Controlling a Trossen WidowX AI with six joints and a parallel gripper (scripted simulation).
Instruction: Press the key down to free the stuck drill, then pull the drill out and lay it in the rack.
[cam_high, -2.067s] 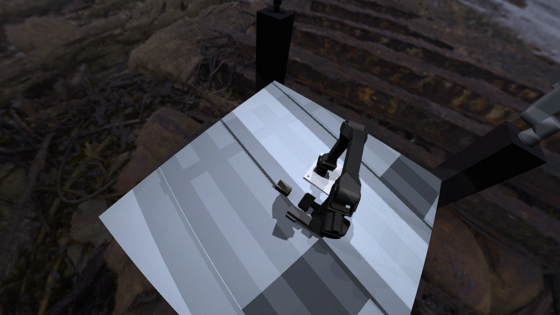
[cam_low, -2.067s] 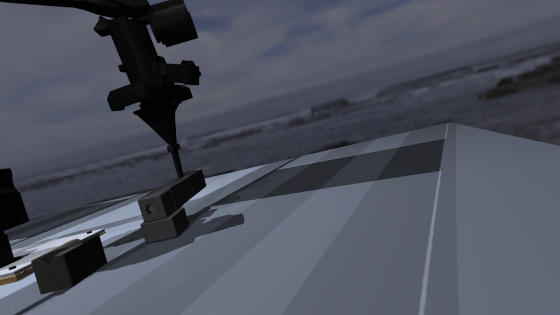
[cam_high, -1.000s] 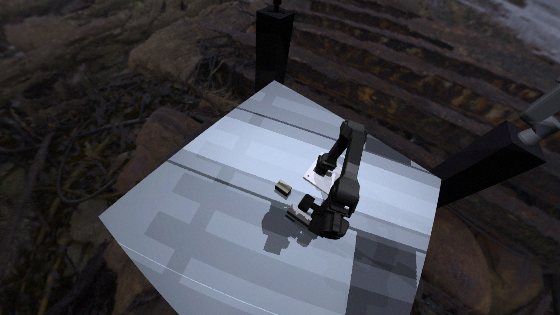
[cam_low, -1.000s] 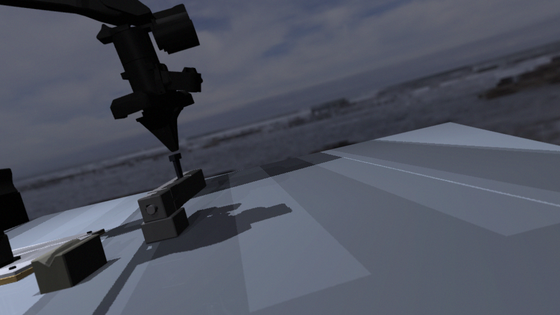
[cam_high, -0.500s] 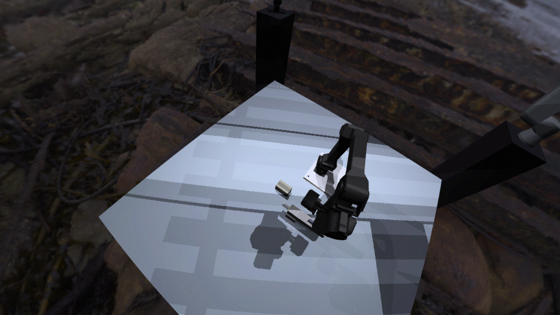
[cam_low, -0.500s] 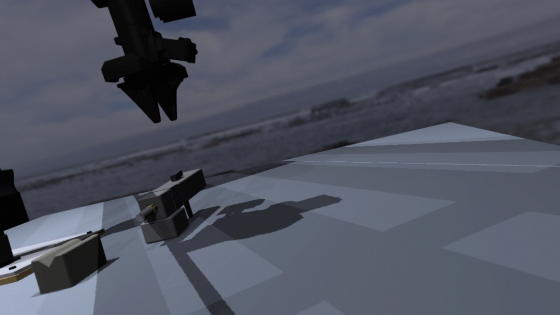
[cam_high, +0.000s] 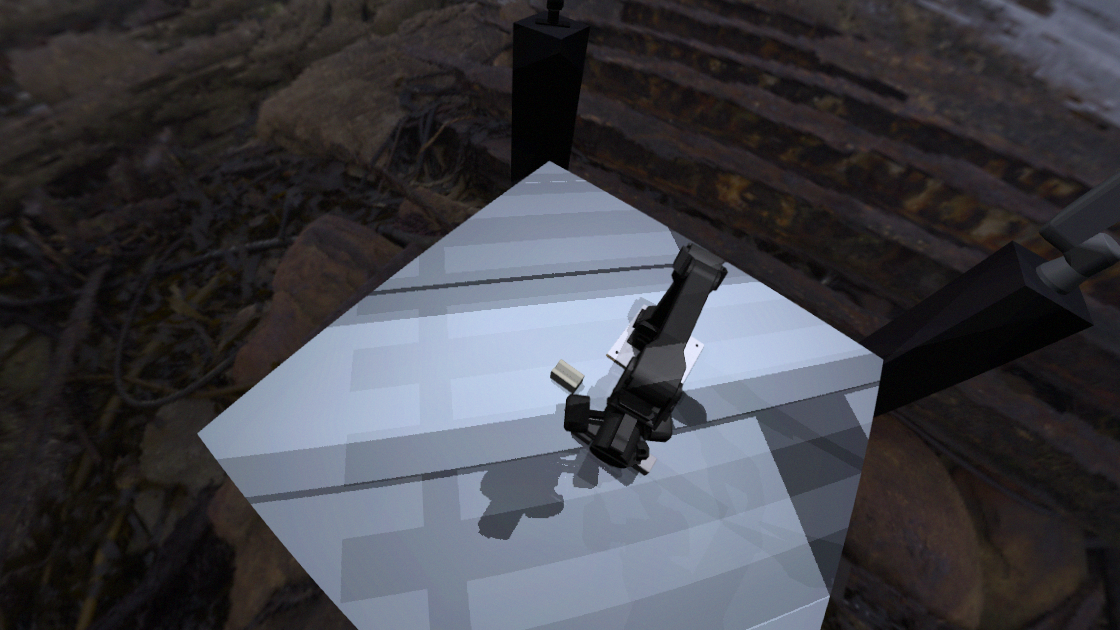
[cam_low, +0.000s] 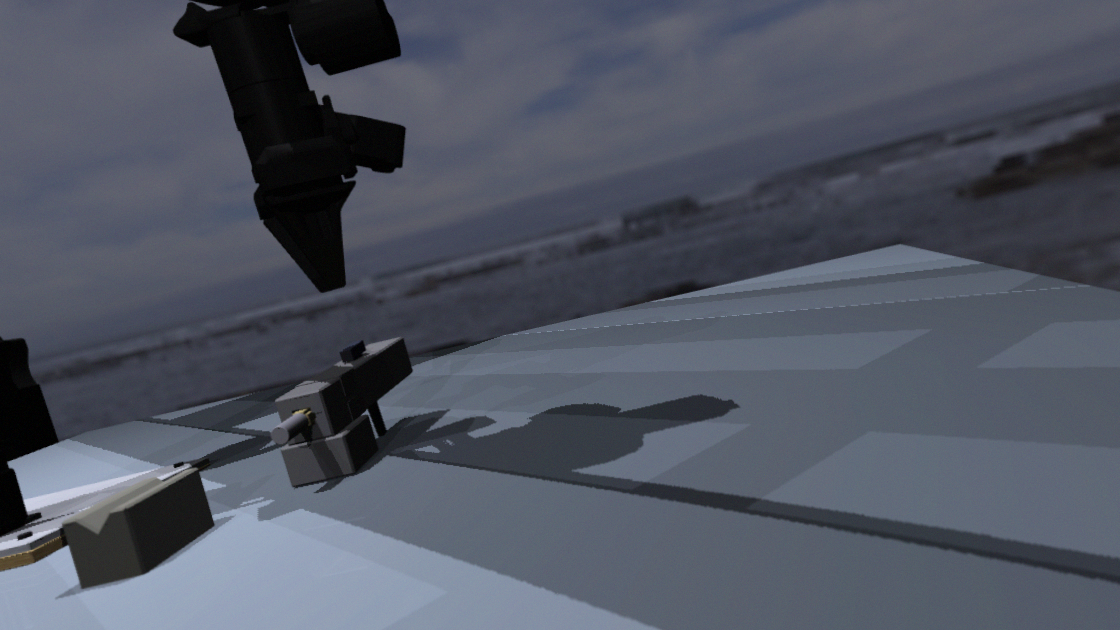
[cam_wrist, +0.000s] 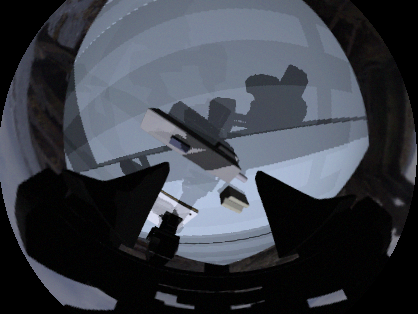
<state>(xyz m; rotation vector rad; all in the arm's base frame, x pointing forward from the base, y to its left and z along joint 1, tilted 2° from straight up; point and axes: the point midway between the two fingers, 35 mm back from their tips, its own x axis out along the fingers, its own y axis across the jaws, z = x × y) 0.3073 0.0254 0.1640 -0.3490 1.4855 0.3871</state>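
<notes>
My gripper (cam_low: 332, 286) (cam_wrist: 213, 170) is open and empty, above the grey block (cam_low: 379, 374) (cam_wrist: 157, 126) that holds the drill. In the wrist view its fingers stand wide apart, with the block's drill end between them. The key (cam_low: 353, 351) (cam_wrist: 180, 144) is down: its dark head sits low on the block's top, and a dark pin shows under the block. The drill (cam_low: 289, 428) (cam_wrist: 242, 177) sticks a short way out of the block's end, a grey rod with a gold ring. The rack (cam_high: 567, 376) (cam_low: 140, 526) (cam_wrist: 235, 200), a V-grooved block, stands apart on the table.
A lower grey block (cam_low: 328, 460) supports the drill end of the holding block. The arm's white base plate (cam_high: 622, 346) (cam_low: 35, 540) lies beyond the rack in the exterior view. My arm (cam_high: 665, 360) covers much of the holding block in the top view.
</notes>
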